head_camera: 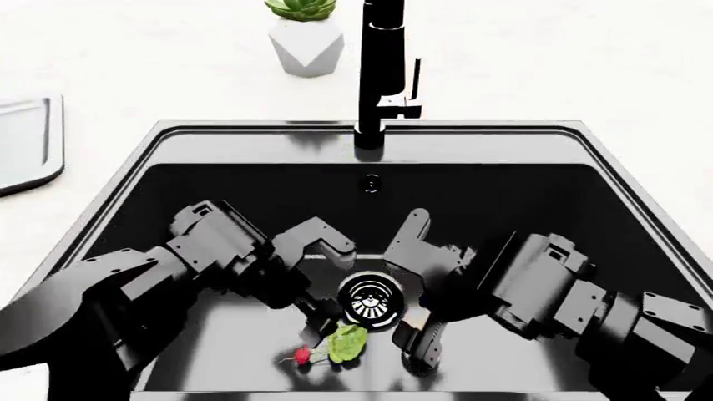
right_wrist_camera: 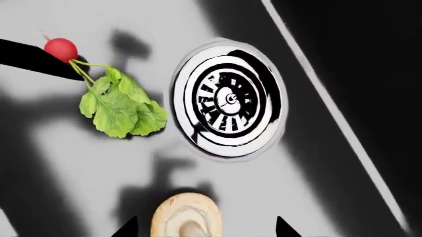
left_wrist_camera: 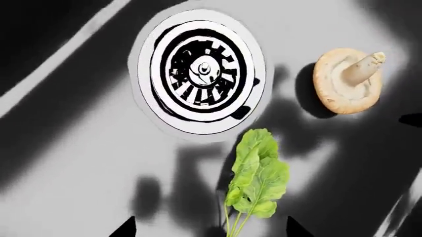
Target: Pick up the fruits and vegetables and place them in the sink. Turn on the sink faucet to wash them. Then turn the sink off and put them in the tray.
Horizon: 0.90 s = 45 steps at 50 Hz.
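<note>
Both arms reach down into the black sink [head_camera: 167, 167]. The radish [right_wrist_camera: 61, 49] lies on the basin floor with its green leaves [left_wrist_camera: 257, 173] pointing toward the chrome drain [left_wrist_camera: 201, 69]. My left gripper [left_wrist_camera: 211, 232] is open above it, and the leaf stems run between its spread fingertips [left_wrist_camera: 125, 229]. The tan mushroom [left_wrist_camera: 348, 80] lies cap down, stem up, beside the drain. My right gripper [right_wrist_camera: 205, 231] is open over the mushroom [right_wrist_camera: 187, 215], one tip on each side and apart from it. In the head view the radish [head_camera: 300, 357] shows near the front wall.
The black faucet [head_camera: 382, 75] stands behind the sink's back rim. The grey tray [head_camera: 28, 142] lies on the white counter at far left. A potted succulent [head_camera: 304, 33] sits left of the faucet. Both forearms crowd the basin.
</note>
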Motion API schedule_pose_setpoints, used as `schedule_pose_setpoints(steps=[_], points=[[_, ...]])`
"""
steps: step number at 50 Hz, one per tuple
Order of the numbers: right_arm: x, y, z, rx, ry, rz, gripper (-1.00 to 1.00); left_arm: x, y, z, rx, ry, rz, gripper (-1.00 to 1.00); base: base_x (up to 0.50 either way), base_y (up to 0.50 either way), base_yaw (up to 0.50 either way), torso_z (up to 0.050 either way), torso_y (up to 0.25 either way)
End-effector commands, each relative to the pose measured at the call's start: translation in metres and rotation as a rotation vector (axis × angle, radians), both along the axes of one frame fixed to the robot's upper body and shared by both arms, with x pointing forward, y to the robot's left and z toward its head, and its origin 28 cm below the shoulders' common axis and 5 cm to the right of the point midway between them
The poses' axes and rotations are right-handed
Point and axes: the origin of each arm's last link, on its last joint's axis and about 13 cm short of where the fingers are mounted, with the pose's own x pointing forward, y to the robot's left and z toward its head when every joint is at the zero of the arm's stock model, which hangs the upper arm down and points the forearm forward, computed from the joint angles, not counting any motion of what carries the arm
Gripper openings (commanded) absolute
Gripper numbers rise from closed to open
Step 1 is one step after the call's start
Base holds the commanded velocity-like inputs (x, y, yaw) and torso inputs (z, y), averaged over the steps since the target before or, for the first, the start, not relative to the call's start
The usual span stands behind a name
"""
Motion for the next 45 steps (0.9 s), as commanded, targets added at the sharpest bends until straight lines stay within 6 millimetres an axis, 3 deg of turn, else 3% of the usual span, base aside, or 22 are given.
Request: schedule_pose_setpoints(steps=[1,7,16,25,32,39,45], points=[[-0.009,-0.005,0.041,0.080,-0.057,-0.016,1.00,-0.010,0.007,0.048,-0.169,-0.085,0.068,1.00,0.00,0.00,0.00,0.000,0.000],[-0.010,-0.010,0.066,0.191,-0.114,-0.086,1.00,-0.022,0.022,0.073,-0.276,-0.151,0.136,1.00,0.00,0.00,0.00,0.000,0.000],[-0.012,-0.026,0.085,0.283,-0.178,-0.195,1.00,-0.042,0.048,0.100,-0.367,-0.250,0.250,1.00,0.00,0.00,0.00,0.000,0.000],[-0.017,-0.043,0.114,0.392,-0.277,-0.304,1.00,-0.067,0.062,0.126,-0.420,-0.351,0.315,1.00,0.00,0.00,0.00,0.000,0.000],[-0.027,-0.066,0.142,0.470,-0.380,-0.392,1.00,-0.092,0.074,0.154,-0.477,-0.481,0.389,1.00,0.00,0.00,0.00,0.000,0.000],[-0.006,-0.067,0.182,0.580,-0.632,-0.506,1.00,-0.111,0.078,0.204,-0.605,-0.657,0.461,1.00,0.00,0.00,0.00,0.000,0.000],[0.008,-0.066,0.181,0.590,-0.686,-0.548,1.00,-0.135,0.083,0.219,-0.642,-0.732,0.505,1.00,0.00,0.00,0.00,0.000,0.000]])
